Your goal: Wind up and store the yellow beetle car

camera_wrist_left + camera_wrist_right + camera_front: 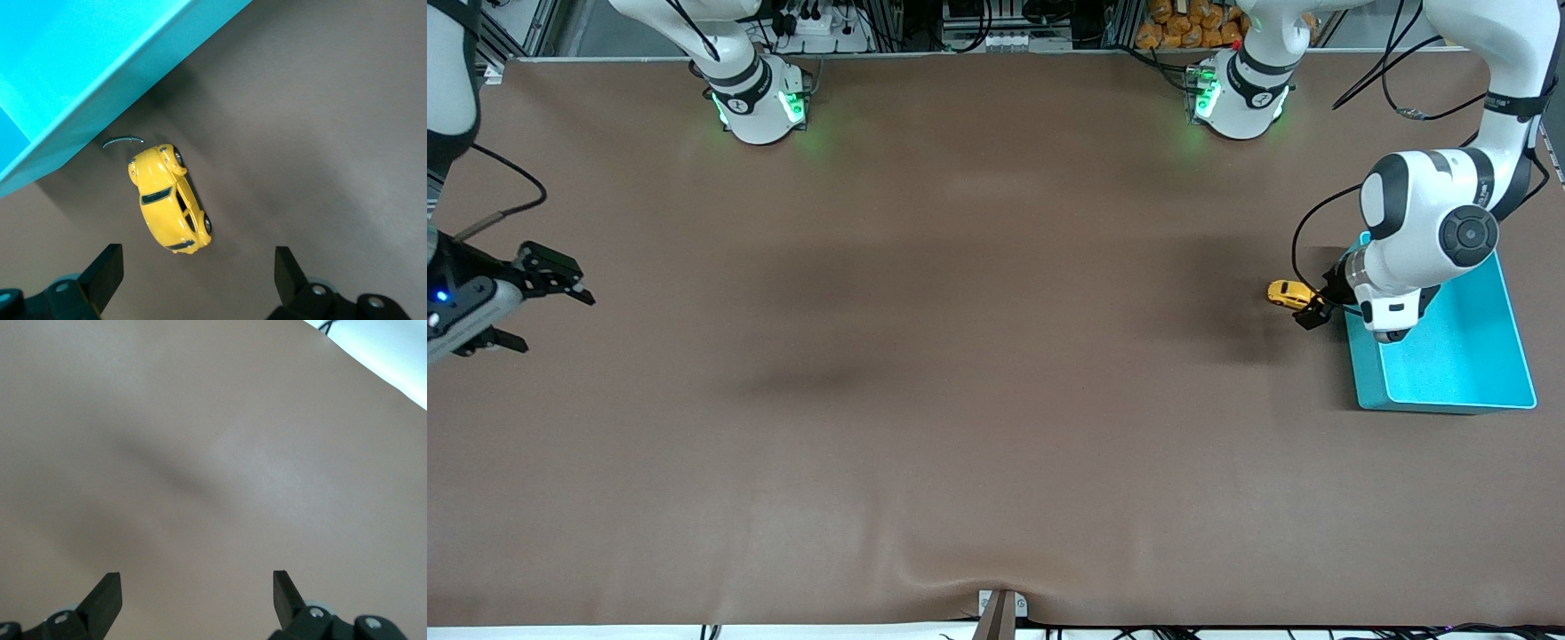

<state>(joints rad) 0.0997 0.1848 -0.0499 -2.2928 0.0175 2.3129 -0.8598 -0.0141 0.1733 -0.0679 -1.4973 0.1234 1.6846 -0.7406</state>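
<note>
The yellow beetle car (1288,292) stands on its wheels on the brown table, just beside the turquoise bin (1362,378) on the side toward the right arm's end. In the left wrist view the car (170,200) lies just ahead of the fingertips, apart from them, with the bin's wall (80,60) close by. My left gripper (1319,302) is open and empty, low over the table at the car and the bin's edge; it also shows in the left wrist view (197,267). My right gripper (560,325) is open and empty, moving over bare table at the right arm's end (197,587).
The bin's inside shows nothing where it is not hidden by the left arm (1432,231). A thin curved grey sliver (124,141) lies on the table between car and bin. Both arm bases (760,98) stand along the table's edge farthest from the front camera.
</note>
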